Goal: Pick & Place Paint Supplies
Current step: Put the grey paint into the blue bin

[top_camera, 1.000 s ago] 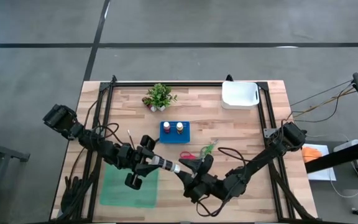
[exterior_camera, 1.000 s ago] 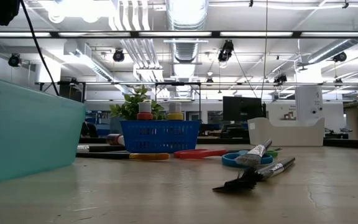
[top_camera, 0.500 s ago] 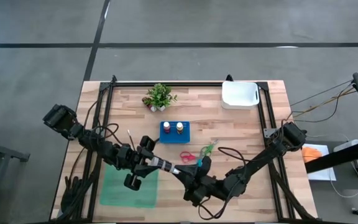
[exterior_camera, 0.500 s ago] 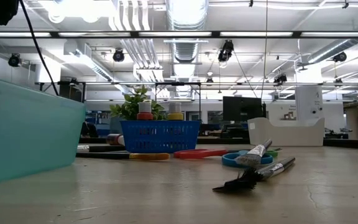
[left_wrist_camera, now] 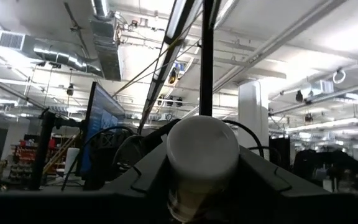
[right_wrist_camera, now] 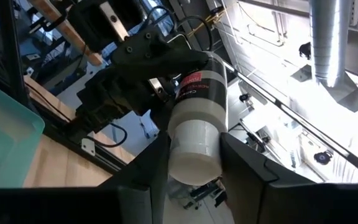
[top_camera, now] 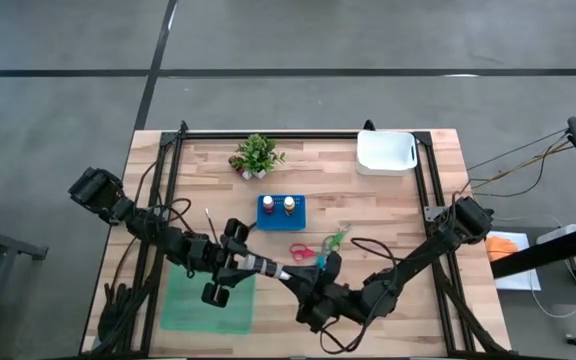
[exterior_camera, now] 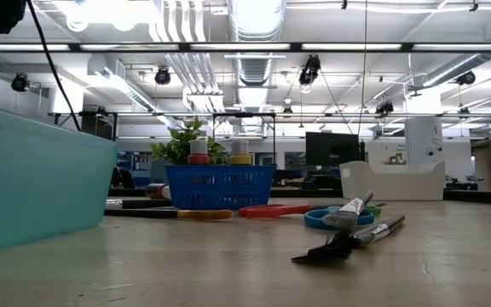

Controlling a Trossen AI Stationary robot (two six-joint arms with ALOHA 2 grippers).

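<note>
A white-capped paint bottle (top_camera: pixel 271 266) is held above the table's front middle, clamped at its base by the left gripper (top_camera: pixel 253 263) and at its cap by the right gripper (top_camera: pixel 293 276).

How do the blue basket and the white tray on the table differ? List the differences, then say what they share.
1. The blue basket has latticed walls; the white tray has solid ones.
2. The basket holds a red bottle and a yellow bottle; nothing shows inside the tray.
3. The basket sits mid-table; the tray sits at the far corner on the right arm's side.
Both are open-topped containers resting on the wooden table.
</note>
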